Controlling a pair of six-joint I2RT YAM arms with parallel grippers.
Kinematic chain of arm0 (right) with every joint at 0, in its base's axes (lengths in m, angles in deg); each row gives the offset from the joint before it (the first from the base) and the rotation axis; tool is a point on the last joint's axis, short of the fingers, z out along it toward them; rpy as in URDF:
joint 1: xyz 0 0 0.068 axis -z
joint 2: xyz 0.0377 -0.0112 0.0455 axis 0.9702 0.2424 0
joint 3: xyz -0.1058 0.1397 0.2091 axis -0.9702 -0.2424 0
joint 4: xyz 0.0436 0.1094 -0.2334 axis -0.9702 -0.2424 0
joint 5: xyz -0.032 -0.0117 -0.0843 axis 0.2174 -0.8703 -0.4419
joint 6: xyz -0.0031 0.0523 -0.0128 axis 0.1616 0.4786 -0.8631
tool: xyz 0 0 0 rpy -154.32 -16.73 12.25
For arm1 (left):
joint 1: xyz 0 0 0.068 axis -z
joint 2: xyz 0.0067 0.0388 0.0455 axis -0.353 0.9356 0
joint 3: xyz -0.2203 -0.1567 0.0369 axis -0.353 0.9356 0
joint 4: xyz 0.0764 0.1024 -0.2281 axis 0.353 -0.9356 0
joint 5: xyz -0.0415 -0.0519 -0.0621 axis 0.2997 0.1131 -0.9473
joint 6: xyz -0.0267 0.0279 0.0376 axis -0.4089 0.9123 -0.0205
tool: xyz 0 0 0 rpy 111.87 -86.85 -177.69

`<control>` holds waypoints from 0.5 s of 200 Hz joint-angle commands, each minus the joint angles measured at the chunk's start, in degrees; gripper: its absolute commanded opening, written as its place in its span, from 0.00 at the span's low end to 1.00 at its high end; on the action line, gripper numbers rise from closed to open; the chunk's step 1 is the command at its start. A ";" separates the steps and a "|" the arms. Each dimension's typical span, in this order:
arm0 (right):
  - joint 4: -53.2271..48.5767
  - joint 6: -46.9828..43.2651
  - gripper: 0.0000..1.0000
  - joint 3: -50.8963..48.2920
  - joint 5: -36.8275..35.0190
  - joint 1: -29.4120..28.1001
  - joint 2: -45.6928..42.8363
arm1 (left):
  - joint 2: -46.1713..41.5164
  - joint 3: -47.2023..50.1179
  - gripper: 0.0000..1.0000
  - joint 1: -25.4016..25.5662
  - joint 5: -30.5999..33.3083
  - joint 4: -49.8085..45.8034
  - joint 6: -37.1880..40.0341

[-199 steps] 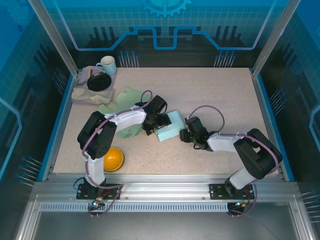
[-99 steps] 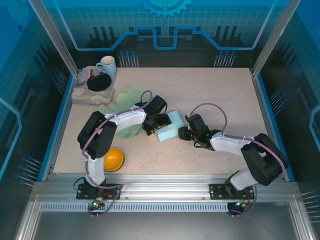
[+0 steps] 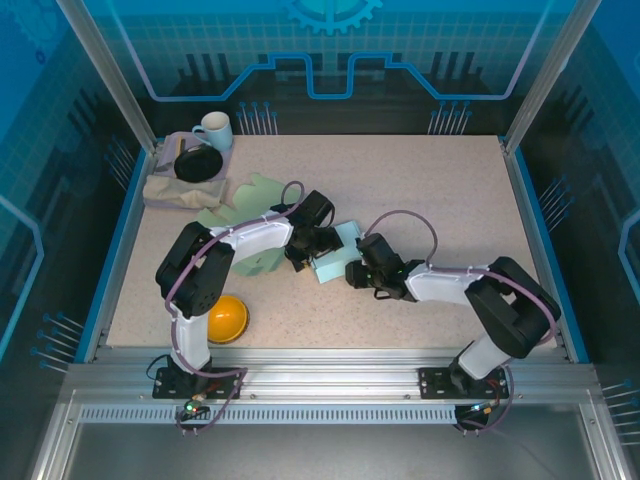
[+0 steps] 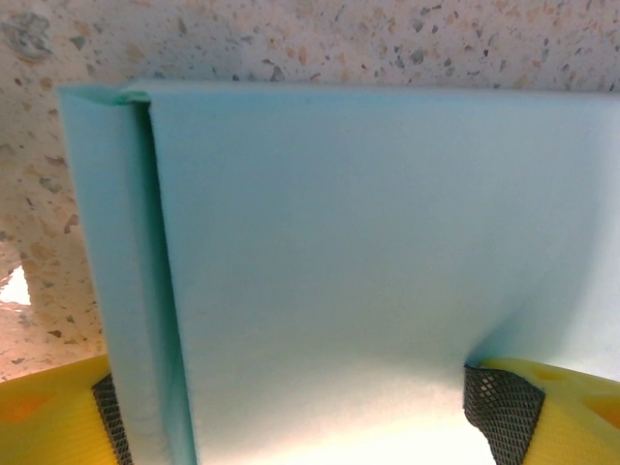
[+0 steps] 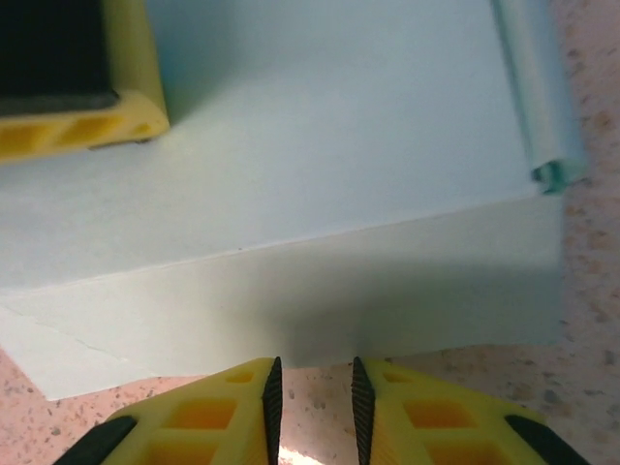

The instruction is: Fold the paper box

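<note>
Folding progress: the paper box (image 3: pixel 340 243) reads as largely formed, a closed pale-teal block. Judging by a curled end flap (image 5: pixel 549 136) and a loose near panel (image 5: pixel 291 310), the tucking is not yet done.
Box position: middle of the tabletop (image 3: pixel 440 180), between both tools.
Left tool (image 3: pixel 312 250): spread wide and clamped across the box, pads on opposite sides.
Right tool (image 3: pixel 352 272): fingers a narrow slit apart, empty, tips just beside the near panel.
Left wrist view: a side seam (image 4: pixel 145 271), and a pad (image 4: pixel 499 412) denting the wall.
Right wrist view: the curled flap, too small to tell overhead, and the left tool's finger (image 5: pixel 73 107) at the top panel.
</note>
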 commanded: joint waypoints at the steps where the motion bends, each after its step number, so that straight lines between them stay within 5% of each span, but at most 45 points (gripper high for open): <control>1: 5.08 -0.85 0.27 2.58 1.78 0.21 1.83 | 8.20 4.54 0.88 0.09 1.42 -10.84 -0.22; 100: 21.81 8.38 0.24 4.79 3.92 0.64 10.88 | 11.35 4.98 0.88 5.04 -3.98 -7.72 -1.87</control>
